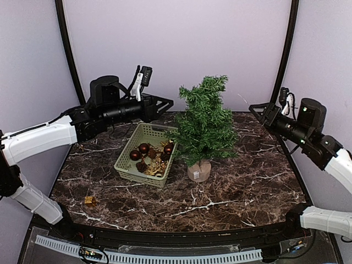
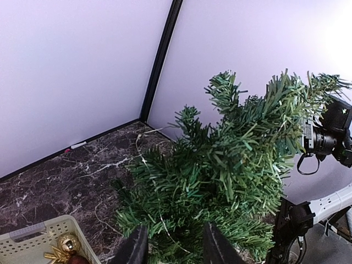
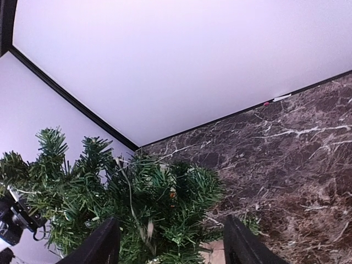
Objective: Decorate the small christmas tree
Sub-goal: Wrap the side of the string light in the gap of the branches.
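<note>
Small christmas tree [image 1: 204, 124] stands upright between the arms; left gripper [image 1: 165, 102] looks nearer, fingers partly apart, empty; right gripper [image 1: 256, 108] fingers wide apart.

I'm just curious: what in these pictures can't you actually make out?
Left gripper: left wrist view, needles of the small christmas tree crowd the gap between its fingers, so any grip is hidden.
Basket: top view, gold pieces beside the red balls too small to identify; left wrist view crops it.
Gold object on the table: top view, too small to name.
</note>
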